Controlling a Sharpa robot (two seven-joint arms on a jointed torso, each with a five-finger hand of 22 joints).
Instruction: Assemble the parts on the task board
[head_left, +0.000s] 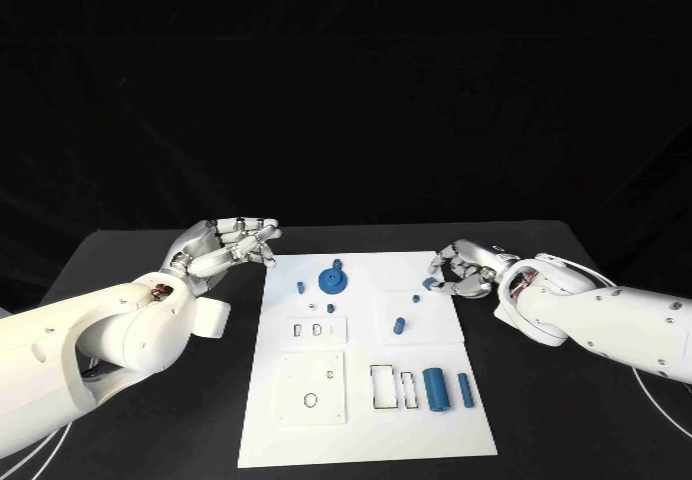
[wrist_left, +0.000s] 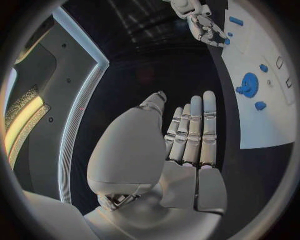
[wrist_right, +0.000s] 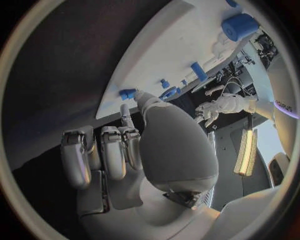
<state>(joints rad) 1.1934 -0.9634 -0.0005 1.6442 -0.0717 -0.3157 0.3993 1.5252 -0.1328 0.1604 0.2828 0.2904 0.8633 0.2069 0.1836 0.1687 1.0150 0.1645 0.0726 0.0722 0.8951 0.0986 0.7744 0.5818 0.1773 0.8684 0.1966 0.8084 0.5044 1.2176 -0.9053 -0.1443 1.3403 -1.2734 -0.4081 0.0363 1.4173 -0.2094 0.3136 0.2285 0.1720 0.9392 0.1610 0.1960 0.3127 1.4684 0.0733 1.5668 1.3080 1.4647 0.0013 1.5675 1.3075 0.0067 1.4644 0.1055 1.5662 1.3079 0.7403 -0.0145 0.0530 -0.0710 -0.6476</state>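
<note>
The white task board (head_left: 289, 440) lies mid-table. A blue gear (head_left: 332, 280) sits near its far left, with small blue pegs (head_left: 400, 325) around it and two blue cylinders (head_left: 434, 388) at the near right. My right hand (head_left: 464, 270) hovers at the board's far right edge and pinches a small blue part (head_left: 430, 283) between thumb and a finger; the right wrist view shows that part (wrist_right: 128, 93) at the fingertips of the hand (wrist_right: 125, 150). My left hand (head_left: 231, 247) hangs off the board's far left corner, holding nothing; its fingers (wrist_left: 194, 130) are partly bent.
Rectangular and round slots (head_left: 310, 400) mark the board's near half. Black table (head_left: 159, 440) surrounds the board on both sides. A white block (head_left: 214, 317) on my left forearm is close to the board's left edge.
</note>
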